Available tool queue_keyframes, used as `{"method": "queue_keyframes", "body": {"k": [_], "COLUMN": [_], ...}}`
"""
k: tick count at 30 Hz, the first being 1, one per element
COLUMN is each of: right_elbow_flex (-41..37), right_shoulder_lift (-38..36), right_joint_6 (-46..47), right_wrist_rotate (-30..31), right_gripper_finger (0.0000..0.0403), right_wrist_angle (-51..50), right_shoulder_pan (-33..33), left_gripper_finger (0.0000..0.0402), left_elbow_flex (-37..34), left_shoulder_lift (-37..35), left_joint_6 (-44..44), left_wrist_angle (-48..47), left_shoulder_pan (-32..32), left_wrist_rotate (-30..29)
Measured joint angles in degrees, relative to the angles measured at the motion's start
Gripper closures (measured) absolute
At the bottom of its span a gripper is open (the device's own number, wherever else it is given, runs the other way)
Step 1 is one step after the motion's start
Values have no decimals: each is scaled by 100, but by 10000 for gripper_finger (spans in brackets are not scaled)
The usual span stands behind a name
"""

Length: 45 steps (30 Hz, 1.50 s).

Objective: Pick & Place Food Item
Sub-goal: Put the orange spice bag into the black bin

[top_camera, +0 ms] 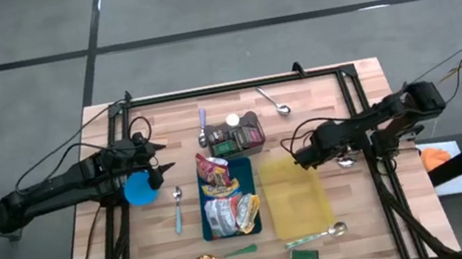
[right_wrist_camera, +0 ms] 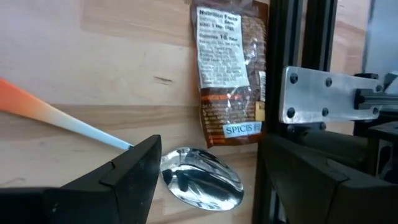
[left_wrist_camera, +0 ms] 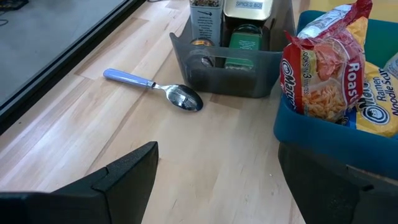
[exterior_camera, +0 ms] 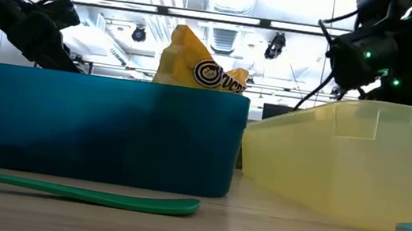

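Note:
Ramen packets (top_camera: 223, 192) stand and lie in the blue bin (top_camera: 210, 232); one red packet (left_wrist_camera: 323, 68) leans upright at the bin's far end. Beside it stands the yellow bin (top_camera: 294, 199), with nothing in it. A brown spice packet (right_wrist_camera: 229, 74) lies flat on the wood by the black frame rail. My right gripper (top_camera: 309, 156) hangs open over the table past the yellow bin's far right corner; a spoon's bowl (right_wrist_camera: 202, 177) lies below, between its fingers (right_wrist_camera: 130, 174). My left gripper (top_camera: 164, 162) waits open left of the blue bin.
A dark organiser (top_camera: 237, 135) with spice jars stands at the back centre, a blue-handled spoon (left_wrist_camera: 155, 90) beside it. A blue cup (top_camera: 139, 189) sits under my left arm. More spoons (top_camera: 224, 257) lie along the near edge. Frame rails (top_camera: 362, 117) flank the table.

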Motion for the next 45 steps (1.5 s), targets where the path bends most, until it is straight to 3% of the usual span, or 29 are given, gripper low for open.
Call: {"method": "queue_keyframes", "body": {"k": [9,33,45], "right_elbow_flex": [-47,-664,-715], "right_shoulder_lift": [-177,-164,662], "right_joint_6": [465,695,707], "right_wrist_rotate": [20,127,99], "right_gripper_finger": [126,126,126], "right_wrist_angle": [-663,211,525], "right_shoulder_pan": [-4,-7,-48], "left_gripper_finger": [66,66,66], "left_elbow_flex": [0,0,0], "left_shoulder_lift": [0,1,1], "left_joint_6": [0,-2,0], "left_wrist_angle": [0,0,-2], "left_shoulder_pan": [0,-1,-1], "left_wrist_rotate": [0,0,0]}}
